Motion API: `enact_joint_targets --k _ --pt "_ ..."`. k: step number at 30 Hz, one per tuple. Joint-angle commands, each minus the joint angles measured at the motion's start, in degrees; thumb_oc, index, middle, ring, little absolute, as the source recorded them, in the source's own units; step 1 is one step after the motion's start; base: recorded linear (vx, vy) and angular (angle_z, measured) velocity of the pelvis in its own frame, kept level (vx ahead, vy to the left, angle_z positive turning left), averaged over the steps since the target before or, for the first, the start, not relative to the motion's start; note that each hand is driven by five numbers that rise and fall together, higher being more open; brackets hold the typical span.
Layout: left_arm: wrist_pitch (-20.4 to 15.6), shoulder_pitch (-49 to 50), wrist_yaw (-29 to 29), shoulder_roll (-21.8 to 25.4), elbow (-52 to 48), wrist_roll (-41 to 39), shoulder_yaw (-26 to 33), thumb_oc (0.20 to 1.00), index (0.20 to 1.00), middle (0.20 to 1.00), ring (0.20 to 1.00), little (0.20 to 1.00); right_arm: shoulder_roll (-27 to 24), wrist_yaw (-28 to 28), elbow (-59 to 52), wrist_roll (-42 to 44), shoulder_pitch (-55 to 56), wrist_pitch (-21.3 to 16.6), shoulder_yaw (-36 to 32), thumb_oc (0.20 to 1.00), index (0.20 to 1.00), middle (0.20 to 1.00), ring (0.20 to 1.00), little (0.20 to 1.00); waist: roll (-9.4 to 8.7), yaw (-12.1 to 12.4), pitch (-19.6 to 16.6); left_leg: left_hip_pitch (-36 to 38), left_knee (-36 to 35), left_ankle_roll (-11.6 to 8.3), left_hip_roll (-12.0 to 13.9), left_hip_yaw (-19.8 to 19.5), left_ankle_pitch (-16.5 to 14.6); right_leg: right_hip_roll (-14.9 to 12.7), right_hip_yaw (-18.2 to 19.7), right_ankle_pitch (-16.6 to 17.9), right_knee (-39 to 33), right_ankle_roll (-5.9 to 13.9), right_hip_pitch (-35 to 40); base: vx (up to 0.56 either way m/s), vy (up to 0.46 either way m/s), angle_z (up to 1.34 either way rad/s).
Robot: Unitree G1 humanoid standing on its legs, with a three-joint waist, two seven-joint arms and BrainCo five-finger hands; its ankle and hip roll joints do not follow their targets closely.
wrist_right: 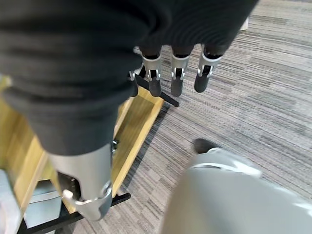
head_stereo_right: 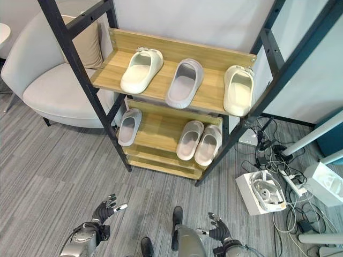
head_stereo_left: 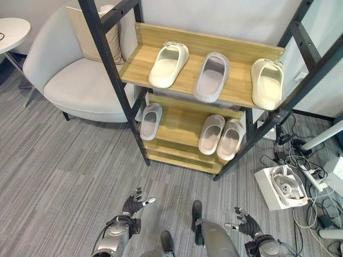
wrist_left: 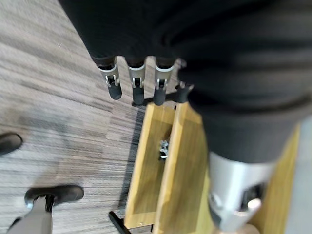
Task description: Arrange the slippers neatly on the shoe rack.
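Left hand [head_stereo_left: 132, 205]: fingers spread, empty, above grey carpet.
Right hand [head_stereo_left: 247, 223]: fingers relaxed apart, empty.
Wooden black-framed shoe rack [head_stereo_left: 177, 160]: six pale foam slippers [head_stereo_left: 213, 76] shelved.

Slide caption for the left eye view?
Six slippers sit on the wooden shoe rack; both hands, left and right, hang open and empty.

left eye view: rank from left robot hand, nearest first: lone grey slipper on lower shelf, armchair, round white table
From the left robot hand:
1. Lone grey slipper, left end of the lower shelf.
2. Armchair, left of the rack.
3. Round white table, far upper left corner.
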Motion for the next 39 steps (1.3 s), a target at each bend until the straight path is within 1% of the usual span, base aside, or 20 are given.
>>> enact_joint_targets --k 1,3,5,7,8,9,10,11,12,14,17,19,22,27,29,30,31,33,35,39 --pt "-2.79 -1.13 -0.86 -0.98 -3.99 -0.85 0.06 1.0 1.0 1.0 1.0 1.0 -2.28 -0.14 -2.06 1.59 -1.3 -2.58 -2.84 1.0 1.0 1.0 1.0 1.0 0.23 0.66 0.09 -1.66 15.1 -5.61 6.88 4.34 0.5 0.69 -1.17 2.12 -1.29 1.71 8.98 0.26 -0.227 0.62" --pt "-2.85 -1.03 -0.65 -1.16 -4.34 -1.69 -0.15 1.0 1.0 1.0 1.0 1.0 -3.42 -0.34 -2.62 1.98 -1.32 -2.8 -3.16 1.0 1.0 1.0 1.0 1.0 -0.57 1.75 0.68 -7.07 24.64 -7.54 7.56 1.76 3.97 0.63 -1.46 1.47 -2.32 0.28 11.24 0.12 -0.148 0.36" --pt "-2.75 -1.04 -0.6 -1.51 -3.92 -1.78 -0.48 1.0 1.0 1.0 1.0 1.0 -3.88 -0.69 -2.6 2.1 -1.36 -2.61 -3.23 1.0 1.0 1.0 1.0 1.0 -1.05 2.24 0.9 -10.21 25.29 -7.41 8.28 0.89 3.8 0.16 -1.86 0.53 -3.37 -0.07 13.24 0.14 -0.041 0.36" --pt "-2.63 -0.47 -0.48 -1.65 -3.56 -1.53 -0.22 1.0 1.0 1.0 1.0 1.0 -3.9 -0.71 -2.87 2.18 -1.25 -2.56 -3.47 1.0 1.0 1.0 1.0 1.0 -1.24 3.03 0.18 -10.99 19.33 -6.64 9.47 0.82 2.36 -0.43 -1.78 -0.22 -4.68 0.51 14.94 0.21 0.059 -0.07" --pt "-2.62 -0.04 -0.4 -1.61 -3.46 -1.35 -0.19 1.0 1.0 1.0 1.0 1.0 -3.95 -0.73 -2.72 2.16 -1.26 -2.67 -3.42 1.0 1.0 1.0 1.0 1.0 -0.83 3.68 -0.09 -10.8 13.84 -6.83 10.22 0.2 3.71 -0.42 -1.51 -0.72 -4.94 0.72 15.4 0.18 0.115 -0.14" --pt "-2.48 0.1 -0.33 -1.67 -3.32 -1.34 -0.3 1.0 1.0 1.0 1.0 1.0 -4.14 -0.84 -2.7 1.99 -1.25 -2.72 -3.43 1.0 1.0 1.0 1.0 1.0 -0.32 4.33 -0.12 -11.29 9.64 -7.22 11.41 -0.74 6.16 -0.25 -1.75 -1.18 -5.14 0.73 15.88 0.17 0.135 -0.27" --pt "-2.53 0.58 -0.31 -1.75 -3.45 -1.26 -0.25 1.0 1.0 1.0 1.0 1.0 -4.09 -0.96 -2.32 1.76 -1.43 -2.67 -3.2 1.0 1.0 1.0 1.0 1.0 0.15 5.07 -0.19 -11.12 6.4 -7.44 11.92 -2.54 7.54 0.08 -1.21 -2.06 -4.99 0.71 16.32 0.19 0.156 -0.46" --pt "-2.62 1.08 -0.41 -1.63 -3.55 -1.18 -0.26 1.0 1.0 1.0 1.0 1.0 -3.89 -0.7 -1.92 1.3 -1.33 -2.81 -2.84 1.0 1.0 1.0 1.0 1.0 1.13 4.87 -0.76 -8.9 2.71 -7.8 11.86 -3.87 7.81 0.54 -0.56 -2.88 -4.35 0.92 16.4 0.14 0.119 -0.4" --pt "-2.62 1.08 -0.41 -1.63 -3.55 -1.18 -0.26 1.0 1.0 1.0 1.0 1.0 -3.89 -0.7 -1.92 1.29 -1.32 -2.81 -2.84 1.0 1.0 1.0 1.0 1.0 1.14 4.89 -0.72 -8.79 2.61 -7.81 11.87 -3.86 7.86 0.55 -0.55 -2.9 -4.34 0.92 16.45 0.17 0.178 -0.81" --pt "-2.72 1.13 -0.46 -1.4 -3.56 -0.77 -0.2 1.0 1.0 1.0 1.0 1.0 -3.32 -0.68 -1.84 0.96 -1.2 -2.8 -2.84 1.0 1.0 1.0 1.0 1.0 1.84 4.31 -1.73 -6.14 0.35 -7.78 10.67 -3.06 7.78 0.11 0.7 -2.78 -4.46 1.14 16.55 0.14 0.191 -0.89" --pt "-2.76 0.78 -0.44 -1.2 -3.27 -0.58 -0.15 1.0 1.0 1.0 1.0 1.0 -2.95 -0.66 -1.26 0.73 -1.44 -2.64 -2.56 1.0 1.0 1.0 1.0 1.0 1.83 4.39 -1.76 -5.3 0.04 -7.22 9.93 -2.27 7.34 -0.47 1.67 -2.5 -4.22 1.5 16.43 0.06 0.141 -0.26" --pt "-2.77 0.33 -0.26 -0.99 -2.86 -0.31 -0.23 1.0 1.0 1.0 1.0 1.0 -2.44 -0.68 -1.35 0.45 -2.14 -2.39 -2.16 1.0 1.0 1.0 1.0 1.0 1.68 4.19 -1.66 -4.47 -0.14 -6.11 8.81 -1.23 6.18 -1.24 3.06 -1.95 -3.87 2.34 16.11 0.05 0.207 0.05" --pt "-2.71 0.12 -0.29 -0.9 -2.62 -0.05 -0.19 1.0 1.0 1.0 1.0 1.0 -2.08 -0.69 -1.66 0.46 -2.35 -2.36 -2.17 1.0 1.0 1.0 1.0 1.0 1.62 4.17 -1.57 -4.22 -0.14 -5.5 8.2 -0.37 5.59 -1.74 4.07 -1.61 -3.37 2.9 15.52 0.01 0.128 -0.23" --pt "-2.64 -1.34 -0.11 -0.65 -1.08 0.89 -0.38 1.0 1.0 1.0 1.0 1.0 -1.28 -1.23 -1.69 0.06 -3.74 -2.13 -2.06 1.0 1.0 1.0 1.0 1.0 1.6 3.19 -0.92 -4.57 -0.14 -4.24 6.81 3.03 3.95 -2.78 7.06 1.38 -3.76 4.8 12.24 -0.03 0.128 -0.34" --pt "-2.72 -2.05 -0.13 -0.22 -1.03 0.76 -0.43 1.0 1.0 1.0 1.0 1.0 -0.99 -1.33 -2.1 0.13 -4.58 -2.27 -2.02 1.0 1.0 1.0 1.0 1.0 1.52 2.85 -0.28 -4.87 -0.14 -3.99 6.81 4.9 3.94 -2.99 7.32 3.01 -2.98 5.49 9.96 -0.08 0.067 -0.77" --pt "-2.75 -2.36 -0.24 0.11 -1.05 0.7 -0.29 1.0 1.0 1.0 1.0 1.0 -0.68 -1.27 -2.43 0.21 -4.89 -2.38 -1.91 1.0 1.0 1.0 1.0 1.0 1.72 3.26 0.14 -5.1 -0.14 -3.82 7.35 6.5 3.75 -3.45 5.88 2.89 -2.06 5.64 8.99 -0.08 0.023 -0.84" --pt "-2.75 -2.36 -0.24 0.11 -1.05 0.7 -0.29 1.0 1.0 1.0 1.0 1.0 -0.68 -1.27 -2.43 0.21 -4.89 -2.38 -1.91 1.0 1.0 1.0 1.0 1.0 1.72 3.28 0.11 -5.13 -0.14 -3.82 7.35 6.52 3.76 -3.45 5.9 2.89 -2.06 5.64 8.95 -0.1 0.027 -0.99" --pt "-2.51 -2.23 -0.89 0.61 -2.15 0.69 -0.48 1.0 1.0 1.0 1.0 1.0 -0.53 -0.86 -3.42 -0.55 -4.52 -2.43 -1.73 1.0 1.0 1.0 1.0 1.0 2.31 3.89 -0.29 -5.6 -0.14 -3.77 8.32 9.38 3.86 -5.34 -0.53 1.1 0.72 5.08 9.9 -0.08 0.018 -0.98" --pt "-2.44 -1.98 -1.48 0.26 -2.59 0.47 -0.77 1.0 1.0 1.0 1.0 1.0 -0.58 -0.61 -4.28 -2.54 -3.45 -2.33 -1.12 1.0 1.0 1.0 1.0 1.0 1.36 5.09 -1.97 -5.38 -0.14 -4.08 8.05 11.66 4.0 -6.88 -4.05 1.78 -2.48 5.82 13.22 -0.01 -0.058 -0.51" --pt "-2.77 -2.29 -1.22 -0.36 -2.45 0.15 -0.42 1.0 1.0 1.0 1.0 1.0 -1.23 -0.36 -5.44 -4.04 -3.58 -2.37 -0.01 1.0 1.0 1.0 1.0 1.0 1.2 5.11 -2.88 -4.32 -0.14 -4.54 8.25 11.1 3.73 -5.92 -2.56 2.16 -5.53 6.03 14.59 0.03 -0.093 -0.26"
